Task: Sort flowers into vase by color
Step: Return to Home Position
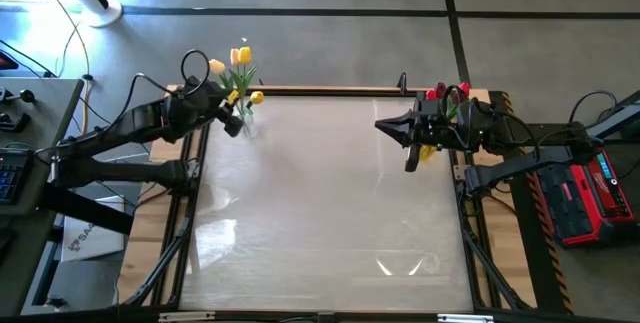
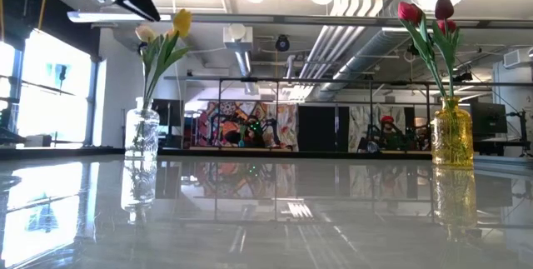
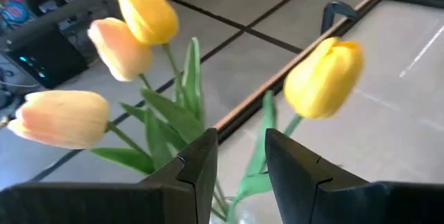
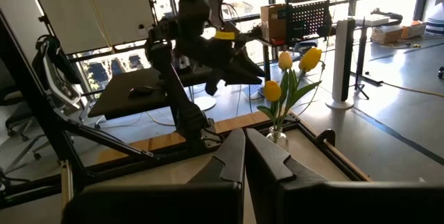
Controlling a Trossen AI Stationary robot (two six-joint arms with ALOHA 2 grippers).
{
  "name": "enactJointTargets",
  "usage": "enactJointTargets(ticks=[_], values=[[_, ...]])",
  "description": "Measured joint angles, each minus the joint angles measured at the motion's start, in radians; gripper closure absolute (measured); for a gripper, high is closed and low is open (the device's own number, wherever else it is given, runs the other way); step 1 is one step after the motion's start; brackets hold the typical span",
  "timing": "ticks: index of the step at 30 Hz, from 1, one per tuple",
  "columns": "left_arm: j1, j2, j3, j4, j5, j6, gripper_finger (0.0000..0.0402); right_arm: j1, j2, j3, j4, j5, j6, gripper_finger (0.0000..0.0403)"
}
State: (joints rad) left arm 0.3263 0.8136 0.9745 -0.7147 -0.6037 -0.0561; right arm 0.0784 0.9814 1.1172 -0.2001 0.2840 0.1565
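Note:
Yellow and pale orange tulips [image 3: 142, 12] stand with their stems in a clear glass vase [image 2: 141, 136] at the table's far left corner. My left gripper [image 3: 239, 151] hovers just above and beside them, open; green stems show beyond the gap, untouched. Red and maroon tulips [image 2: 425, 15] stand in an amber vase [image 2: 452, 136] at the far right. My right gripper [image 4: 244, 148] is shut and empty, held level above the table in front of the amber vase [image 1: 428, 153], pointing toward the left side.
The glossy table top [image 1: 320, 213] spreads between the two vases. A dark clamp [image 1: 403, 83] sits on the far edge. A red case [image 1: 585, 188] lies off the table to the right, and a desk with gear [image 1: 20, 113] stands to the left.

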Motion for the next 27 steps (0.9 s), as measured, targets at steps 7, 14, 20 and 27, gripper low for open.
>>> enactJointTargets(ticks=[7,14,20,27], values=[[-0.106,0.04,0.091,-0.089,-0.065,-0.057,0.029,0.0,0.0,0.0,0.0,0.0,0.0,0.0402],[-0.224,0.12,0.193,-0.097,-0.119,-0.074,0.029,0.0,0.0,0.0,0.0,0.0,0.0,0.0402],[-0.316,0.216,0.292,-0.094,-0.115,-0.029,0.029,0.0,0.0,0.0,0.0,0.0,0.0,0.0402],[-0.397,0.323,0.4,-0.064,-0.115,0.031,0.029,0.0,0.0,0.0,0.0,0.0,0.0,0.0402]])
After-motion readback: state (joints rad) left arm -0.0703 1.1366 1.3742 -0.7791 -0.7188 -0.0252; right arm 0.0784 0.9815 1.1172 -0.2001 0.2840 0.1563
